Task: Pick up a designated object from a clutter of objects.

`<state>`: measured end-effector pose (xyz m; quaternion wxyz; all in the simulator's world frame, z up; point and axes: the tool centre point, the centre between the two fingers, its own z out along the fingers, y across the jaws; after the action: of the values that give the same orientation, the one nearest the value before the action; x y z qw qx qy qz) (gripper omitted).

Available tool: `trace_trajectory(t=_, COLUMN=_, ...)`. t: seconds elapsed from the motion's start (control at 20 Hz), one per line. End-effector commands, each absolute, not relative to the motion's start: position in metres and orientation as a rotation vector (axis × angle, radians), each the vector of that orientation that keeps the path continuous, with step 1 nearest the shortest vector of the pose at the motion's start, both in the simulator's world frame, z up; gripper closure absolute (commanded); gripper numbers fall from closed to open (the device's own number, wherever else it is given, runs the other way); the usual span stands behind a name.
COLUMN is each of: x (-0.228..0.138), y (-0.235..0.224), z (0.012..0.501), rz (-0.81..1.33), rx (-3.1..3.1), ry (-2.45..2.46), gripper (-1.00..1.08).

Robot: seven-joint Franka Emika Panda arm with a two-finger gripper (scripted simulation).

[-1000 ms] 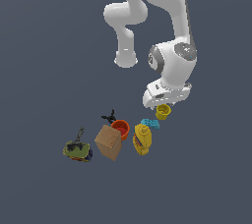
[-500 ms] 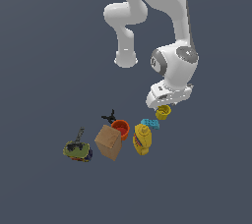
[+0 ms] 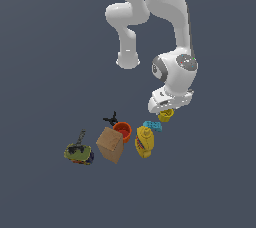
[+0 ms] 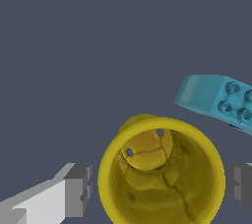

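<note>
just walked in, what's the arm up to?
The Panda's gripper is down over the small yellow cup, one finger on each side of it, gaps showing, so no grasp yet. The blue brick lies close beside the cup; the brown box and the other clutter lie apart.

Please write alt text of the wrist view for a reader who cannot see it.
A yellow cup, seen from above, sits between the two grey fingers of the open gripper, which do not touch it. A light-blue brick lies beside it on the dark floor.
</note>
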<state>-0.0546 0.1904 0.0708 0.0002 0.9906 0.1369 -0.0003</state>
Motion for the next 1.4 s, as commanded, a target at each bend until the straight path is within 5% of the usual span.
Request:
trace_trajectory(t=0.0, x=-0.055, y=0.191, z=0.059, rz=-0.001, rx=3.112, ry=0.431, gripper=-0.92)
trace_trajectory(t=0.35, x=-0.055, y=0.191, z=0.046, rz=-0.001, rx=3.112, ry=0.431, gripper=-0.92)
trace_trajectory(t=0.4, x=-0.055, y=0.191, z=0.046, rz=-0.001, rx=3.112, ry=0.431, gripper=1.08)
trace_trajectory(t=1.35, x=-0.046, y=0.188, z=0.068, rz=0.001, rx=3.112, ry=0.431, gripper=1.08)
